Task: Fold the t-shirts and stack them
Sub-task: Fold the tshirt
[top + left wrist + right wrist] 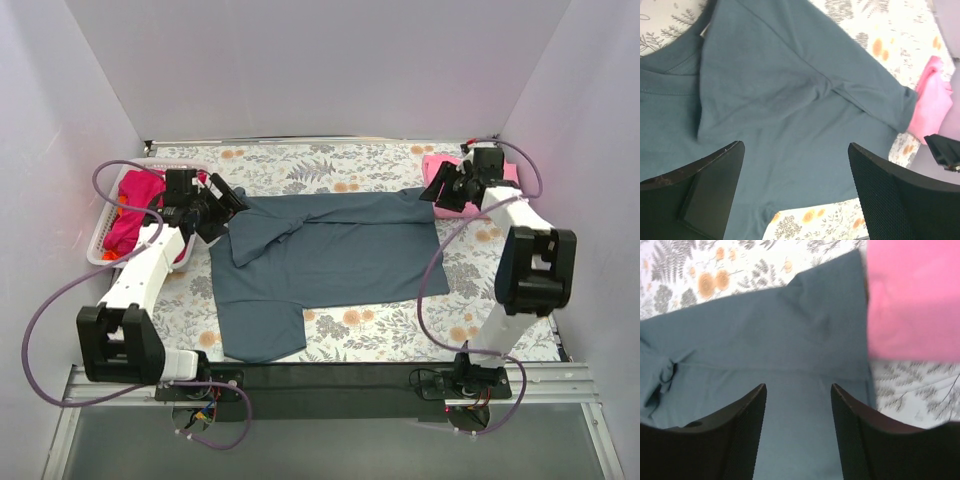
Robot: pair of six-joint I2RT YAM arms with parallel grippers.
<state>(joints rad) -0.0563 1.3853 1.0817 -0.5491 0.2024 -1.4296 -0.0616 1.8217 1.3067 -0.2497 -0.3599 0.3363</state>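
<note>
Lying flat, the slate-blue t-shirt (330, 262) has one edge folded over.

Top: high at the near side, looking down over the whole bench (380, 325). Left wrist: close above the grey shirt (790, 100), facing right toward the pink shirt (932, 105). Right wrist: close too, facing left across both. Shared by all: both shirts.

Slate-grey t-shirt (330, 255): matt, soft cloth, lightly creased. Pink t-shirt (912, 300): matt cloth. Table cover (390, 325): matt floral print. Basket (100, 255): white slotted plastic. Left gripper (796, 146) fingers (900, 200): black, finely textured.
</note>
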